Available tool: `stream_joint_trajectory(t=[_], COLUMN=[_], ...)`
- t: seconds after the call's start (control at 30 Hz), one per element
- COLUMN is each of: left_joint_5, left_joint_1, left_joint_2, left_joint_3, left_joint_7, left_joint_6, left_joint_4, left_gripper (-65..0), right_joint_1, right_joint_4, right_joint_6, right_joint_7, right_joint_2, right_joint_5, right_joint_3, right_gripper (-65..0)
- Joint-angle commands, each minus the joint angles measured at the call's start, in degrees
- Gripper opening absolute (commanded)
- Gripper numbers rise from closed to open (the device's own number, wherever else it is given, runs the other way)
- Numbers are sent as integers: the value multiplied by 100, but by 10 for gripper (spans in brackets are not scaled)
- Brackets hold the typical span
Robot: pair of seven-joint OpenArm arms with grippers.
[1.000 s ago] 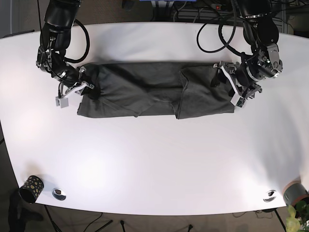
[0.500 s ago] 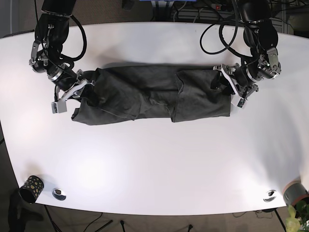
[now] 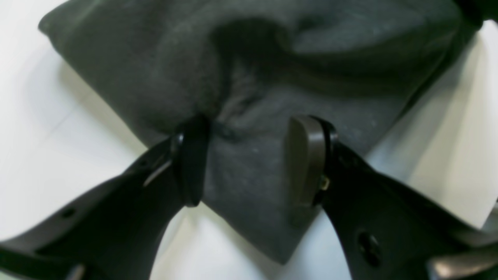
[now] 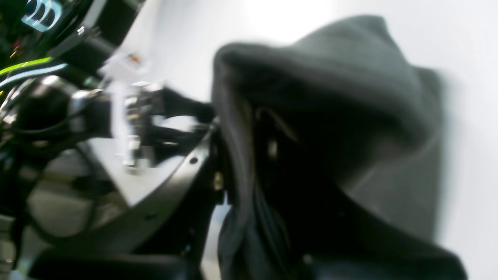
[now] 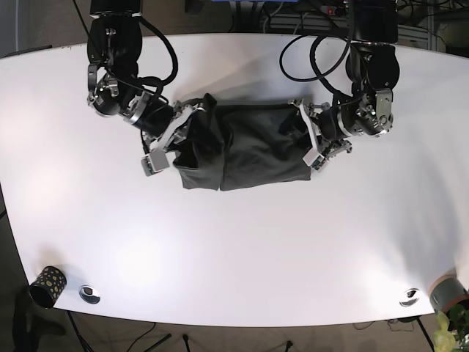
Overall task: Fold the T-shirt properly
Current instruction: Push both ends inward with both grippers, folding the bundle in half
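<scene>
The shirt [image 5: 242,147] lies bunched mid-tabletop [image 5: 242,249]. The left hand [image 3: 249,163] is partly closed, pinching a corner; the right hand [image 5: 170,139] is buried in cloth (gripping it). Risk: the left hand may have caught one layer only, skewing the fold.

The T-shirt [image 5: 245,147] is matt, dark grey knit cloth, softly creased. The table [image 5: 242,249] is smooth, faintly glossy white. The left gripper [image 3: 249,163] looks black matt plastic.

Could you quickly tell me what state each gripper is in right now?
Left gripper: jaws partly closed, pinching a fold of the T-shirt.
Right gripper: nearly shut, clamped on the T-shirt; its wrist view is blurred and cloth drapes over it.
</scene>
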Motion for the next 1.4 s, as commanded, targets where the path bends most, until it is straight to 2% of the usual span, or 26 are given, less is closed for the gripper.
stream_joint_trajectory(t=[0.0,0.13,0.4,0.5,0.6,0.7,0.8,0.83,1.0,1.2,1.37], left_joint_5=[62,71,54,54,45,36,36,27,-122,-615,-773], left_joint_1=[11,11,11,11,11,11,11,11,-24,-24,-24], left_joint_2=[115,256,265,265,265,309,388,396,484,467,54], left_joint_3=[42,51,51,51,51,51,34,25,-37,-766,-1364], left_joint_7=[141,141,141,141,141,141,141,141,141,141,141], left_joint_6=[-10,-10,-10,-10,-10,-10,-10,-10,-10,-10,-10], left_joint_4=[-3,6,6,-3,-3,-3,33,33,314,841,1000], left_gripper=[-350,-350,-350,-350,-350,-350,-350,-350,-350,-350,-350], right_joint_1=[139,412,904,1036,1124,1194,1247,1247,1133,887,614], right_joint_4=[47,-358,-1114,-1316,-1536,-1659,-1676,-1641,-1087,-859,-859], right_joint_6=[46,46,46,38,11,11,11,11,11,38,38], right_joint_7=[174,174,201,201,201,201,201,201,201,201,201], right_joint_2=[-58,-252,-243,-234,-234,-234,-199,-120,-23,240,276], right_joint_5=[147,139,-99,-99,-99,-99,-99,-99,-46,-64,-90], right_joint_3=[-60,-271,-368,-368,-368,-412,-728,-834,-878,-869,-869], right_gripper=[-650,-650,-650,-555,-388,-257,-163,-151,-147,-147,-147])
